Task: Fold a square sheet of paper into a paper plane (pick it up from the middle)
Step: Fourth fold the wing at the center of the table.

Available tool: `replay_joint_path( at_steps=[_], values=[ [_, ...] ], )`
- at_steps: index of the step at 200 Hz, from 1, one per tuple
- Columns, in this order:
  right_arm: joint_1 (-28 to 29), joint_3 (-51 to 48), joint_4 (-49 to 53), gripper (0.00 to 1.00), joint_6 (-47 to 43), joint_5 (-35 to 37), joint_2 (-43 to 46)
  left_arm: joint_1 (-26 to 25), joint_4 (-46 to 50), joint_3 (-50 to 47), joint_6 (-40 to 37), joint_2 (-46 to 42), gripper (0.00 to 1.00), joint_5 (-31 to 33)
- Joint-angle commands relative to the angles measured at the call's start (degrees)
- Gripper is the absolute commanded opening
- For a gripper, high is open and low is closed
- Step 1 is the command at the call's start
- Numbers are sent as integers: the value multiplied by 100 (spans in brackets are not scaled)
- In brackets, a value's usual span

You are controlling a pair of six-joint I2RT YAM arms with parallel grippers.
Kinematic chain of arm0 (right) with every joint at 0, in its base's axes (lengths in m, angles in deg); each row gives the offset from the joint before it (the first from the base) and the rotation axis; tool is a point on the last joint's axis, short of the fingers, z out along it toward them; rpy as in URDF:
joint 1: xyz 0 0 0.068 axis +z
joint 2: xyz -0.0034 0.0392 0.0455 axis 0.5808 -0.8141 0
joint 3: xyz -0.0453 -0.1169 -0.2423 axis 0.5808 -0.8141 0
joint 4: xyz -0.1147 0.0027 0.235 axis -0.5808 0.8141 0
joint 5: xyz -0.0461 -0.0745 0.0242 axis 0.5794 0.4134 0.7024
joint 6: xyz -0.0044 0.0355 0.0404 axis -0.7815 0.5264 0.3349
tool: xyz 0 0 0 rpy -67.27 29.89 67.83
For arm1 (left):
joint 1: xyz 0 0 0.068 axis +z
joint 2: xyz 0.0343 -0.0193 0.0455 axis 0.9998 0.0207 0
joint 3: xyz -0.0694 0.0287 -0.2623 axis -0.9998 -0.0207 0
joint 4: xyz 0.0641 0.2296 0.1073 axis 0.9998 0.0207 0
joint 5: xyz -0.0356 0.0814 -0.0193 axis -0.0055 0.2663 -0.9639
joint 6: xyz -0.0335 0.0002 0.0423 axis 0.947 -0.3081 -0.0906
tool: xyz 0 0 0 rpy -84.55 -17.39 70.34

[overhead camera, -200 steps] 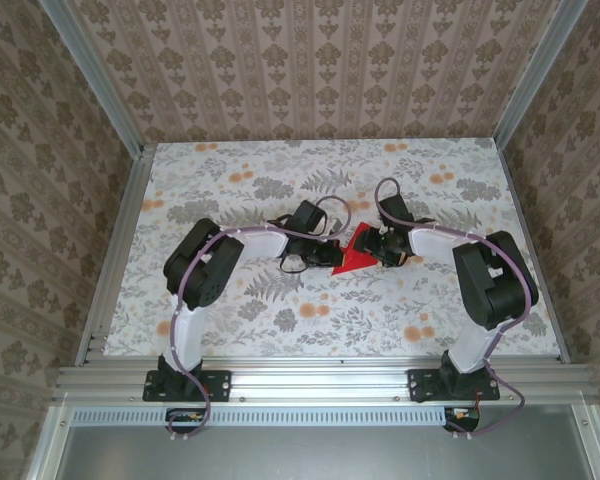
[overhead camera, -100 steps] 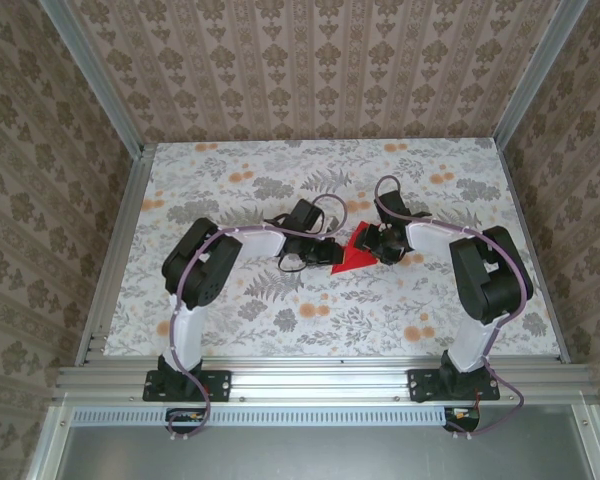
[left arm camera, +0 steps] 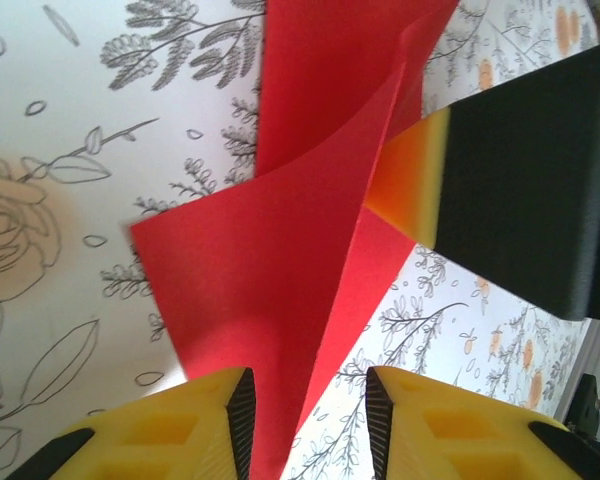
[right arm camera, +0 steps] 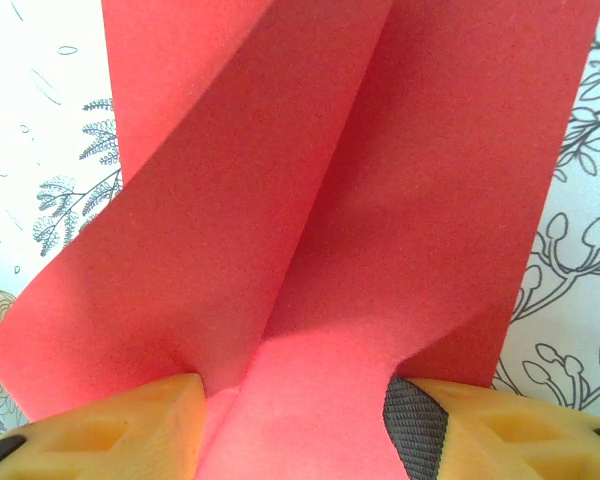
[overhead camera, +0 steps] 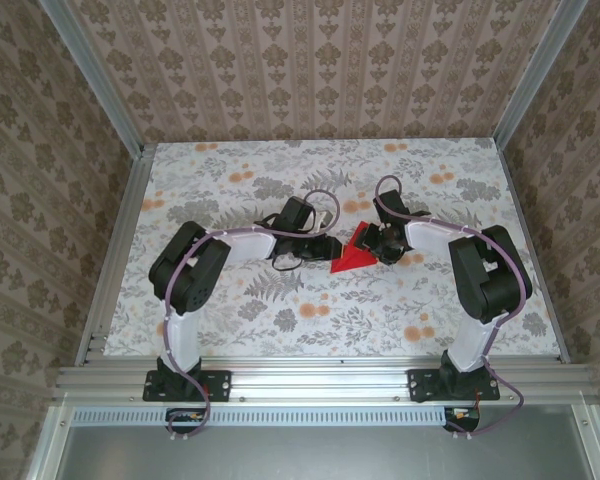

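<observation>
Not gripping red sheet [right arm camera: 380,150] w/ R hand [right arm camera: 292,420], paper loose btwn its fingers | L hand [left arm camera: 305,415] jaws apart, sheet's fold edge loose btwn them | sheet part-folded, mid worktop [overhead camera: 280,180], btwn both hands

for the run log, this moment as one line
stage: mid-fold | red paper: partly folded, one flap raised | left fingers: open, paper edge between | right fingers: paper between, not gripped

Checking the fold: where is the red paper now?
In the top view, the red paper sits mid-table, slightly right of centre, between the left gripper and the right gripper, which is open around it.
</observation>
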Motion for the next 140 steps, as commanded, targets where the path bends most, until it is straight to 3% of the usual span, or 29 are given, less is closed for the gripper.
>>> replay_joint_path(
  at_steps=[1, 46, 140],
  values=[
    [-15, -442, 648, 58, 85, 569, -635, -82, -34, 233, -268, 160, 38, -149],
    [-21, -520, 538, 58, 103, 476, -638, -173, 44, 495, -376, 505, 38, -144],
    [-16, -607, 303, 57, 76, 223, -559, -208, -55, 713, -454, 777, 24, -350]
  ],
)
